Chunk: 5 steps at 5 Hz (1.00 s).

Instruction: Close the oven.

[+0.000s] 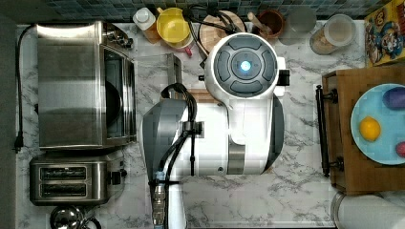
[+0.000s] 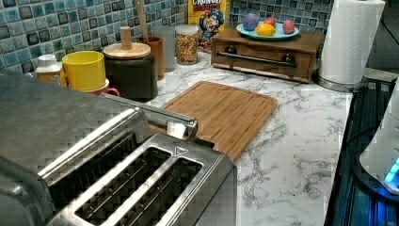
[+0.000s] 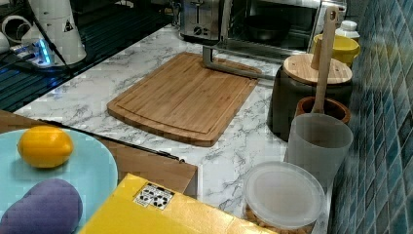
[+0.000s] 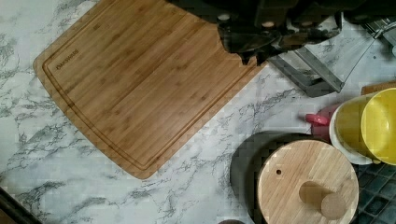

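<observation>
A marble counter holds an oven [image 1: 83, 86] at the top view's left edge, with a two-slot toaster [image 1: 71, 180] just beside it. The oven's glass door [image 1: 157, 67] hangs open, folded down flat over the counter, its bar handle [image 3: 231, 68] over the far edge of a cutting board [image 3: 187, 95] in the right view. The dark inside is open to the room, and a dark pan [image 3: 265, 27] seems to sit within, though it is hard to make out.

The white arm [image 1: 229, 129] stretches across the middle of the counter, above the board. Its gripper [image 4: 261, 44] appears in the wrist view as a dark mass hanging over the board's corner, near the lowered door; the fingers are almost together. That spot likely suits getting under the door's edge to swing it up.

Along the tiled wall stand a yellow cup [image 2: 84, 70], a dark canister with a wooden lid [image 2: 127, 49], a brown pot [image 3: 324, 107] holding a wooden spoon [image 3: 324, 53], a frosted tumbler [image 3: 319, 146] and a lidded jar [image 2: 187, 43] of cereal. A wooden drawer box [image 2: 263, 52] carries a blue plate [image 1: 365, 143] of fruit.
</observation>
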Tool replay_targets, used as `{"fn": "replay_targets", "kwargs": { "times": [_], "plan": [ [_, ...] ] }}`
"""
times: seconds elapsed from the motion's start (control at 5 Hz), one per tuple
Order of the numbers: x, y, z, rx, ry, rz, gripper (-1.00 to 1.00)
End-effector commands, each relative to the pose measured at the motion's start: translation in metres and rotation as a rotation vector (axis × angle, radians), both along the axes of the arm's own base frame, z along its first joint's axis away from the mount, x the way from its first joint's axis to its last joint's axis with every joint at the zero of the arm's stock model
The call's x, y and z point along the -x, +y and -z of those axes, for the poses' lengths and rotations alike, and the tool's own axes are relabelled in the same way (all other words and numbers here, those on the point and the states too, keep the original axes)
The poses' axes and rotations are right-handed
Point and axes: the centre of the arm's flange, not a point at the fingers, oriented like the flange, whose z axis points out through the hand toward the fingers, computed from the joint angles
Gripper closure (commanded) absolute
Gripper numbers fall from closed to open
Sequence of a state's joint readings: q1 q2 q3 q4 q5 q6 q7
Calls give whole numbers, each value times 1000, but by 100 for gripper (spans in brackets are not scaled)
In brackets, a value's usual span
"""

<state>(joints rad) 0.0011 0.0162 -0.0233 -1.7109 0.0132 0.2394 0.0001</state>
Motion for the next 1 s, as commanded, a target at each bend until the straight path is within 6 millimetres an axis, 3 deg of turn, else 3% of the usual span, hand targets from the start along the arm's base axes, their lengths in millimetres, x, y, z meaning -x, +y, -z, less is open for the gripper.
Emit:
{"fn": "replay_targets", "kwargs": {
  "times": [0.2,0.4,0.8,1.0],
  "plan": [
    [-1,0,-1,1,-10,-1,100],
    [3,-14,23,-80,-43,-145,100],
    [20,-75,103,-238,-161,-430,100],
    [25,-88,146,-318,-202,-622,100]
  ]
}}
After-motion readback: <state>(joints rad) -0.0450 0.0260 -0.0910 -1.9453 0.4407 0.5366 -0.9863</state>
